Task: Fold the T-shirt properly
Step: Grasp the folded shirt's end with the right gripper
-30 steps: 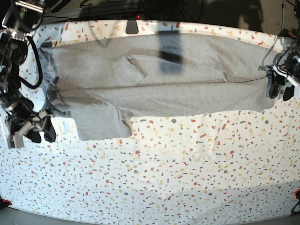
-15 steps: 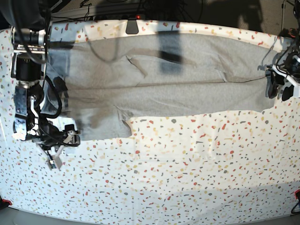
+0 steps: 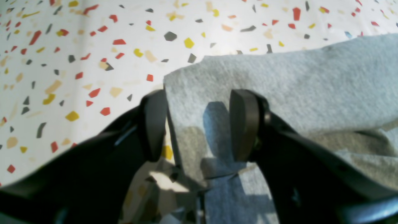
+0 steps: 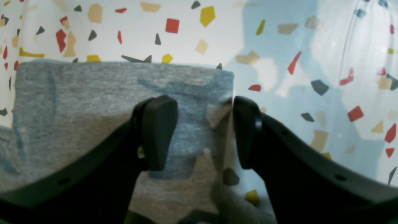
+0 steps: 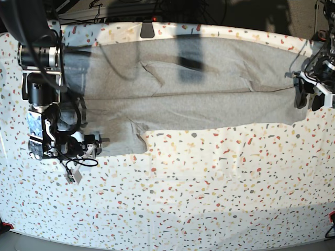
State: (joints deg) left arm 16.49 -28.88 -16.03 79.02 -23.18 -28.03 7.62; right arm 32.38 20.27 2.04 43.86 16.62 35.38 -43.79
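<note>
Lying flat, folded lengthwise: grey T-shirt (image 5: 199,89) (plain side up); both tools agape, gripping nothing.

No text can be read anywhere.

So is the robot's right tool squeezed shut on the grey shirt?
No, the right tool stands open, its two black fingers apart over the corner of the heather-grey cotton T-shirt.

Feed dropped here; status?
Both grippers, left and right, open, each straddling a shirt corner. Shirt spread flat on table. Nothing in the way.
</note>
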